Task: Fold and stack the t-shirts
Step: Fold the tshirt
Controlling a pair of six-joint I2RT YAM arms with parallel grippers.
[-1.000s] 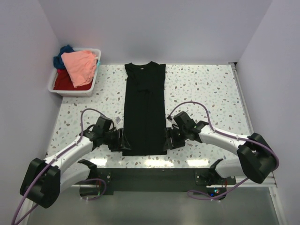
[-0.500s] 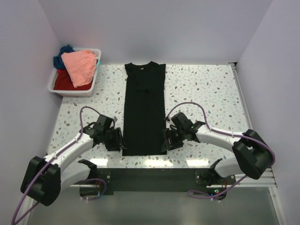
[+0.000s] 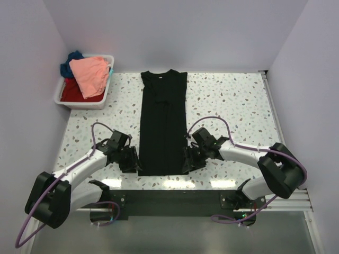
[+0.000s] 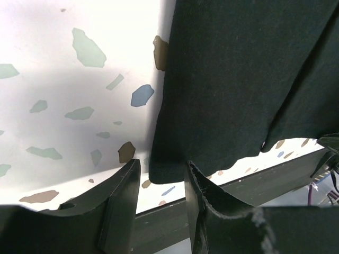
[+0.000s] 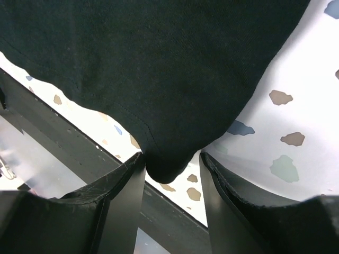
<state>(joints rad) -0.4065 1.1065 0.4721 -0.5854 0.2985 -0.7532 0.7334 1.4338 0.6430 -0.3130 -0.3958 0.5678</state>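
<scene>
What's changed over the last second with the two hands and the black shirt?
The right hand barely moved, staying at the black t-shirt's near corner. The left hand eased slightly outward to the other near corner. Each now straddles a corner with its fingers apart, and nothing is gripped. The t-shirt, the white bin and the shirts in it stayed put.

black t-shirt [image 3: 163,121] flat, folded narrow, other t-shirts [image 3: 89,74] apparently crumpled far-left
</scene>
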